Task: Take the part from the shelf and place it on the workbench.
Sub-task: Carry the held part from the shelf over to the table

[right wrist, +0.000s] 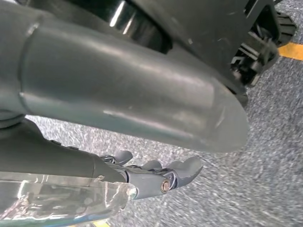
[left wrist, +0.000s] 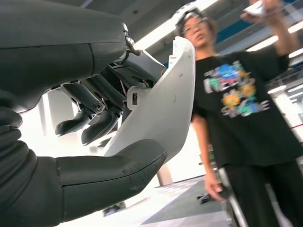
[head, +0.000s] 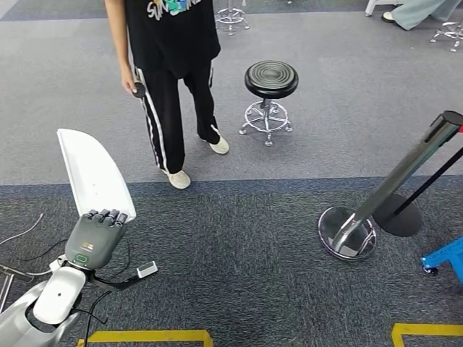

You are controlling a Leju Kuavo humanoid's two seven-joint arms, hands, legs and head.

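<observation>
The left hand (head: 98, 235) is sitting at about 8 o'clock in the head view, gripping the part (head: 94, 173), a white curved shell that is rising from the fingers toward 11 o'clock, above the dark carpet. In the left wrist view the thumb (left wrist: 111, 172) is pressing one face of the part (left wrist: 161, 109) while the darker fingers (left wrist: 89, 125) are curling against the other face, so the part is being pinched between them.

A person (head: 163, 65) in a black shirt and striped black trousers is standing at 12 o'clock, just beyond the part, holding a small dark object (head: 139, 90) in one lowered hand. To the right of the person, a black stool (head: 270, 81) on a chrome base is standing on the grey floor. Further right, at about 3 o'clock, a barrier post (head: 404, 170) is leaning away from its chrome base (head: 348, 233), with a flat black base (head: 397, 215) just beside it. A blue frame (head: 445, 256) is showing at the right edge, and yellow floor tape (head: 147, 336) is running along 6 o'clock.

The right hand (right wrist: 157, 175) is hanging over speckled carpet in the right wrist view; its fingers are lying extended and near one another with nothing between them and the thumb (right wrist: 143, 101).
</observation>
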